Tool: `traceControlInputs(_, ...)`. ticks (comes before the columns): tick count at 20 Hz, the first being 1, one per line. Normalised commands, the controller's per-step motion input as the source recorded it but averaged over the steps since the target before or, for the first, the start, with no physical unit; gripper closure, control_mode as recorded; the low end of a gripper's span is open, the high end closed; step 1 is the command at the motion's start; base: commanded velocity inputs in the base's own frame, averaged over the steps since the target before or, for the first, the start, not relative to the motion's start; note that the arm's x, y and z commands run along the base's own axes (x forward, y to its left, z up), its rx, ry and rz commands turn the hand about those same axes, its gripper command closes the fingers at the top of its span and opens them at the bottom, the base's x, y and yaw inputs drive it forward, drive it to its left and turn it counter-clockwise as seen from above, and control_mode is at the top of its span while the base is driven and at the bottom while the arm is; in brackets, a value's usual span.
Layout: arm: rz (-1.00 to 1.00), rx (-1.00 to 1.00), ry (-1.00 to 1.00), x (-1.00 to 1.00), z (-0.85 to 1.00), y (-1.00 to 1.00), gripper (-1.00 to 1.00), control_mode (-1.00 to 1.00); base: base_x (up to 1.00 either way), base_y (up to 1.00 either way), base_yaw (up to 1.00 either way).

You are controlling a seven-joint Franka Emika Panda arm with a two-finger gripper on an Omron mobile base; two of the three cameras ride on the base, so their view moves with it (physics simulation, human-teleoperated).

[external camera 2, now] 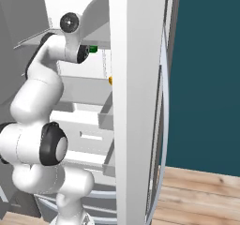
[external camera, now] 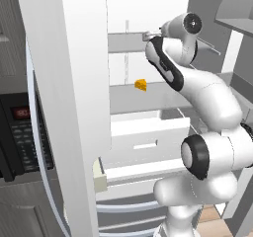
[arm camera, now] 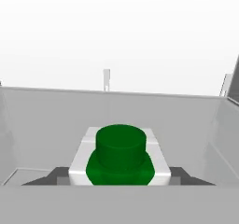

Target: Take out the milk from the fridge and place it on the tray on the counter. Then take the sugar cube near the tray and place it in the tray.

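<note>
- The milk [arm camera: 120, 157] stands on an upper shelf [arm camera: 56, 125] of the fridge [external camera: 74, 83], straight ahead of the fingers [arm camera: 60, 175], which flank its top; I cannot tell whether they grip it.
- A loose hold could tip it on lifting.
- Withdrawing could knock it against the fridge door or the shelf above.

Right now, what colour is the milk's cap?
Dark green; the milk cap shows best in the hand view.
</note>
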Motion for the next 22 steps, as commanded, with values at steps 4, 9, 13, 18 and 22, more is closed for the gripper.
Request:
traceControlInputs(4, 0.0, 0.0, 0.0, -1.0, -0.61, 0.35, 1.0, -1.0, 0.0, 0.0, 0.0)
traceControlInputs(9, 0.0, 0.02, 0.01, -1.0, -0.32, 0.06, 1.0, -1.0, 0.0, 0.0, 0.0)
traceControlInputs(13, 0.0, 0.02, 0.02, -0.87, -0.1, 0.0, 1.0, -1.0, 0.0, 0.0, 0.0)
traceControlInputs(18, 0.0, 0.0, 0.0, -0.57, 0.0, 0.04, 1.0, 1.0, -0.4, 0.03, 0.0)
traceControlInputs(22, 0.0, 0.0, 0.0, 0.0, 0.0, 0.0, 1.0, 1.0, -1.0, 0.04, 0.0)
